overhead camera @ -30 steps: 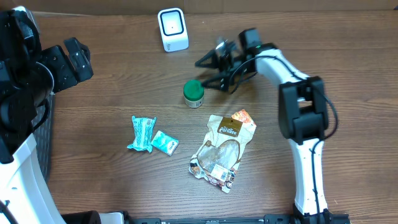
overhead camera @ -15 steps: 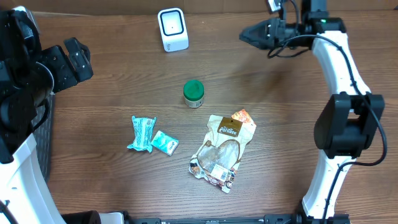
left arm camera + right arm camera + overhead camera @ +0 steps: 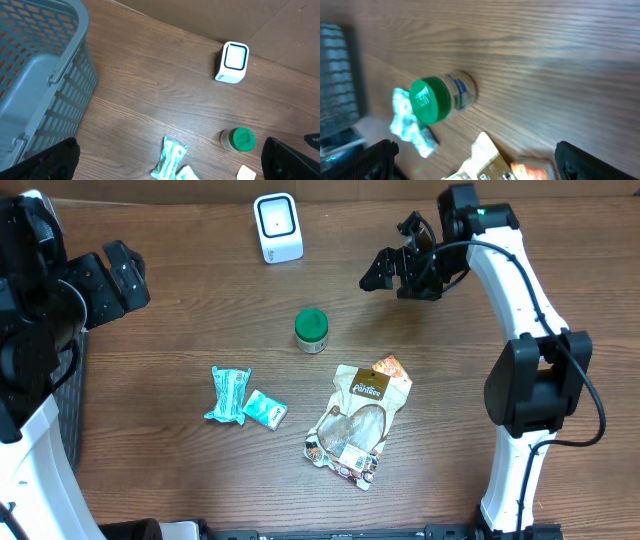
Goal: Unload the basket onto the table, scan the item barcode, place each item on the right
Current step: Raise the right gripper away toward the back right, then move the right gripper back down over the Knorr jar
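Brown wood-grain table (image 3: 200, 310) carries everything. A grey slatted plastic basket (image 3: 35, 75) stands at its left edge. The left gripper (image 3: 138, 278) hangs near that edge, fingers spread wide and holding nothing. The right gripper (image 3: 388, 255) hovers over the far right part of the surface, equally spread and empty.

A printed foil snack pouch (image 3: 360, 420) lies flat toward the near edge, right of centre. The white box-shaped barcode scanner (image 3: 278, 226) sits at the far edge. The green-lidded clear jar (image 3: 312, 330) stands upright mid-table — probably the item to scan, since the right wrist camera looks at it. Two teal wrapped packets (image 3: 230, 393) lie just beside each other, left of the pouch.

Nothing is grasped yet. A finger clipping the lid could tip the round jar and set it rolling — and if it is lifted with the label turned away, the scanner would miss the barcode.
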Available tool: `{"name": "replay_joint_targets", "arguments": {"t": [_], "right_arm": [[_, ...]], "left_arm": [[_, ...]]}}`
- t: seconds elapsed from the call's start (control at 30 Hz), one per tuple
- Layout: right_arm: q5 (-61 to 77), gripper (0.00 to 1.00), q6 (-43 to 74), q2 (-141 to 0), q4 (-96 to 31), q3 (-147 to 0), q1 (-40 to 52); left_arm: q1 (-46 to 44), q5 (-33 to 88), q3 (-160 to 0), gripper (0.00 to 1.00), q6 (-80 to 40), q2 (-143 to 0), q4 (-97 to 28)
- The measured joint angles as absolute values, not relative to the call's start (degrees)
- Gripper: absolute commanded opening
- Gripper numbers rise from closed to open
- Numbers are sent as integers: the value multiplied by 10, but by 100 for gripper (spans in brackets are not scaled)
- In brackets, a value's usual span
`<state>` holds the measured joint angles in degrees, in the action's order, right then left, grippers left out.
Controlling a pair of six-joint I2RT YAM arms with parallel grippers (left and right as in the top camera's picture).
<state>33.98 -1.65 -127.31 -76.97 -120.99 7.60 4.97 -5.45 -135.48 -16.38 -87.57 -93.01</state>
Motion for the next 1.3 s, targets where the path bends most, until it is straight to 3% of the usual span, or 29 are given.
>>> {"name": "replay_joint_targets", "arguments": {"t": [0.23,0.5,0.87,1.3], "right_arm": [[185,100,-15,-1272,-869,-1372,136],[60,100,-15,-1271,-875,-1389,253],[58,90,-4,-1271,-792,-1389,274],[72,80,18,-1317,-785,-1384,302]], "left_arm": [[50,-55,-1355,100,-164,-876,-930],[50,-55,-1355,100,-164,-876,-930],[50,-55,-1355,99,-164,-876,-930],[50,-55,-1355,99,-164,-876,-930]]}}
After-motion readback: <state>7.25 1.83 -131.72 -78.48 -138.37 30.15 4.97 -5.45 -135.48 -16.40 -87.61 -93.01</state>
